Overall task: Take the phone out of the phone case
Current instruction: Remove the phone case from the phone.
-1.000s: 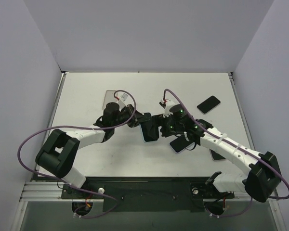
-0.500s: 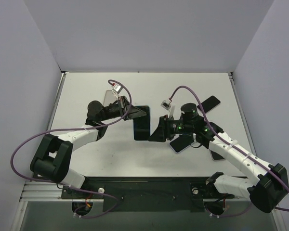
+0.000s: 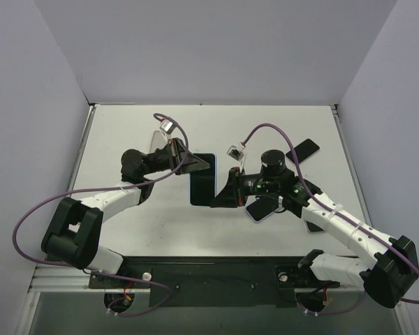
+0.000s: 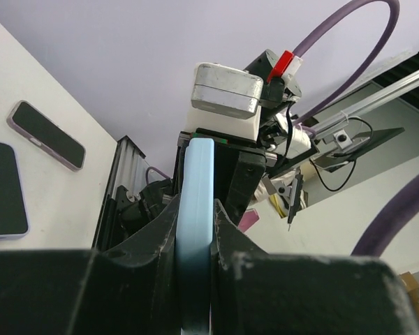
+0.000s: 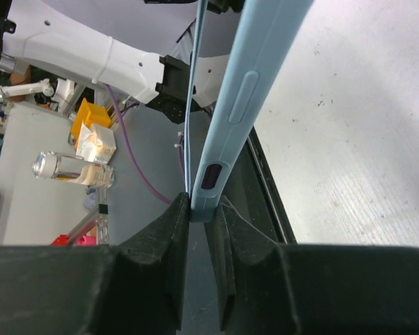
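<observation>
Pale-blue rubbery phone case [image 5: 255,84] around black slab phone [image 3: 202,183]: left tool [image 4: 195,230] pinching one edge, right tool [image 5: 199,209] pinching opposite end. Advised: peel lip slowly, grips firm.

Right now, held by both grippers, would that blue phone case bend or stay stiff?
Probably flexible: the blue phone case has a moulded button bump, typical of soft covers. Its matte edge likely resists slipping in the left gripper and right gripper. The phone inside probably keeps it flat.
</observation>
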Controlling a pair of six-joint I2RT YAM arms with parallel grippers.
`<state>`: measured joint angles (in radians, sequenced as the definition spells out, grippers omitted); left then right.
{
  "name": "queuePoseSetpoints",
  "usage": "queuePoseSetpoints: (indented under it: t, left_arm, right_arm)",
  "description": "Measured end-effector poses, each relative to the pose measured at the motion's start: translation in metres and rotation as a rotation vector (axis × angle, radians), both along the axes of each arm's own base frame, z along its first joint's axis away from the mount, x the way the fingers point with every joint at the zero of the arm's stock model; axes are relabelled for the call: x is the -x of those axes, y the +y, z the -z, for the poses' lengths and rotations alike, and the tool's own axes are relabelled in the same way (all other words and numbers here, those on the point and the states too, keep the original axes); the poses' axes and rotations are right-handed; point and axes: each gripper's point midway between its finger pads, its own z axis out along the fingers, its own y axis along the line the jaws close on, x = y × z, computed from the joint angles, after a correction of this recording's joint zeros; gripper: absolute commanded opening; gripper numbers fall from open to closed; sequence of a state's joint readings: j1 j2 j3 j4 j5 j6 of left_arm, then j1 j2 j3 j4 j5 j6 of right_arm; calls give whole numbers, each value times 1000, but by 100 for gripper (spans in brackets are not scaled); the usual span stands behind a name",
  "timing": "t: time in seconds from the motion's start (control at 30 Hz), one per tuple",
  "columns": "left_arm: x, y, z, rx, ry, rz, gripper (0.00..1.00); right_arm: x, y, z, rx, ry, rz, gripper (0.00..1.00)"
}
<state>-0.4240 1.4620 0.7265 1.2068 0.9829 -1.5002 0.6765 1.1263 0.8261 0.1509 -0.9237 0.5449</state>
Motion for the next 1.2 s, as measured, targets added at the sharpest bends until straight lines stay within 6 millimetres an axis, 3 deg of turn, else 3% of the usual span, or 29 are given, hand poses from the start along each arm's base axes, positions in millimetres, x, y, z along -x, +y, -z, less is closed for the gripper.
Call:
queuePoseSetpoints:
  t: [0.33, 0.63, 0.77, 0.87, 0.9, 0.93, 0.97, 1.0, 1.1, 1.2]
  left_arm:
    - [11, -1, -11, 24, 126, 123, 0]
    - [32, 1, -18, 4, 182, 228, 0]
    - [44, -5, -40, 44, 249, 242, 0]
    - [43, 1, -59, 94, 255, 201, 0]
    - [46, 3, -66, 109, 247, 195, 0]
    - [50, 6, -73, 122, 232, 193, 0]
    - [54, 10, -79, 130, 208, 188, 0]
    - [60, 14, -86, 135, 168, 176, 0]
    - [70, 30, -99, 133, 21, 96, 0]
    - [67, 41, -104, 126, -92, 14, 0]
  right_arm:
    - [17, 6, -15, -34, -265, -114, 0]
    - [30, 19, -13, 143, -590, -227, 0]
    - [5, 15, -5, 228, -694, -185, 0]
    - [-21, 18, -21, 206, -677, -79, 0]
    - [-28, 19, -26, 192, -659, -45, 5]
    - [-36, 20, -29, 177, -623, 3, 21]
    - [-45, 20, -30, 166, -580, 62, 27]
    - [-50, 18, -27, 159, -529, 110, 44]
    - [-54, 8, 1, 148, -358, 234, 58]
    - [-29, -4, 35, 129, -199, 255, 63]
